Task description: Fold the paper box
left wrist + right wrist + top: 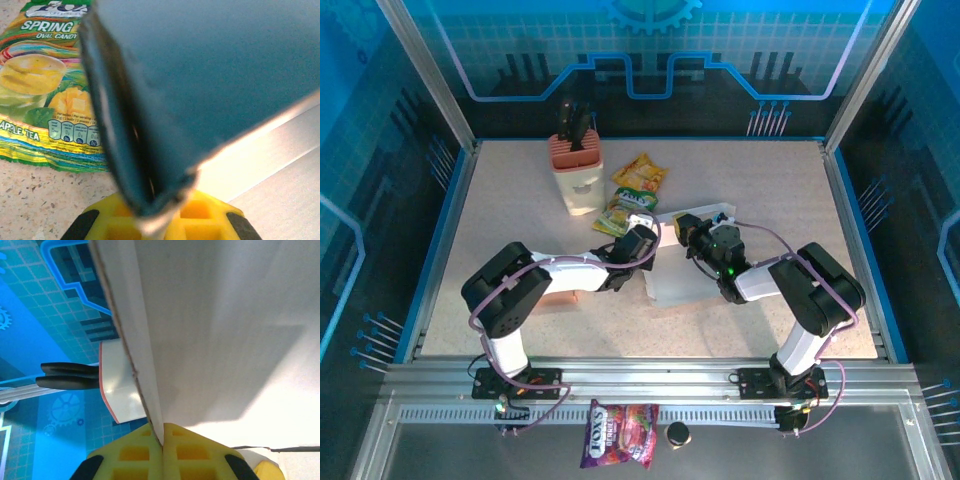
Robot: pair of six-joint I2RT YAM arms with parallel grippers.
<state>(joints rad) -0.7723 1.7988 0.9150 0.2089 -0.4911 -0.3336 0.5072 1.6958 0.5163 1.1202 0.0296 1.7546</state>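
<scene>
The white paper box [682,282] lies partly flat in the middle of the table, between the two arms. My left gripper [645,243] is at its left edge, shut on a raised flap. Up close that flap [200,75] looks dark and shadowed and runs down between the yellow pads [107,220] of my left gripper [157,215]. My right gripper [688,232] is at the box's far edge. Its yellow pads [130,455] are pressed together on a thin white panel [225,330], with my right gripper [163,440] shut on it.
A beige holder with a pink top and black handles [578,170] stands at the back left. One green-yellow and one orange-yellow candy pack [638,178] [623,212] lie just behind the left gripper; one [40,90] is close by. A Fox's bag [620,433] lies on the front rail.
</scene>
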